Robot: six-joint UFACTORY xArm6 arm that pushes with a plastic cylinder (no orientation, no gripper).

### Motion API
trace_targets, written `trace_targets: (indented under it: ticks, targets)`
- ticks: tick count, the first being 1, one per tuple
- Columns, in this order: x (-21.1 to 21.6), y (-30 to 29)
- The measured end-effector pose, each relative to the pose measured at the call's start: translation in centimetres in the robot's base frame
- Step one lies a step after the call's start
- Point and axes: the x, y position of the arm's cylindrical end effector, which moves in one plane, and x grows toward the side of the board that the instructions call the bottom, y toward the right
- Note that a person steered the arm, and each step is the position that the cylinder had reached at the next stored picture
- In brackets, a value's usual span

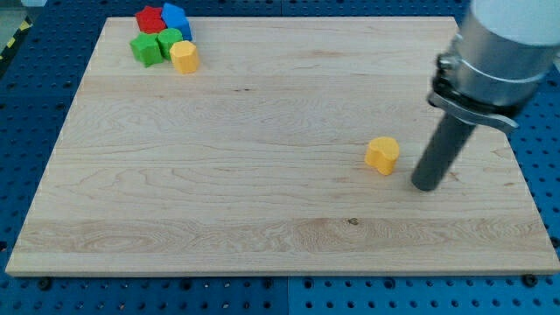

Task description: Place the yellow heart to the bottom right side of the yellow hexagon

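My tip [426,185] — just right of yellow heart [382,154].

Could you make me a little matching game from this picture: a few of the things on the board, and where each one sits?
Things:
1. yellow heart
2. yellow hexagon
3. red block
4. my tip

Places:
A. top of the cluster, beside the blue block
B. right edge of the cluster
C. just left of the rod's end
D. right of the lone block

Pairs: 1-C, 2-B, 3-A, 4-D
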Motion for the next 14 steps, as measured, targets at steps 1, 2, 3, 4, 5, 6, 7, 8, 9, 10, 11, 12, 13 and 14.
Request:
trace_targets:
  ticks: [1, 2, 3, 4, 5, 6, 7, 8, 9, 10, 11, 12, 13, 14]
  targets:
    - [-2.6, -4.1]
    - [-6.1, -7.9]
    - [-9.5, -11.3]
    - [-11.3, -12.9]
    - [-11.0, -11.8]
    - [-12.0, -9.7]
    - [-14.6, -9.7]
    - [-16.5, -12.1]
    - [-18.3, -14.9]
    - [-20.3, -17.9]
    - [-22.1, -20.7]
    - [-22.3, -21.4]
    - [-21.5, -17.3]
    - [-20.3, -17.9]
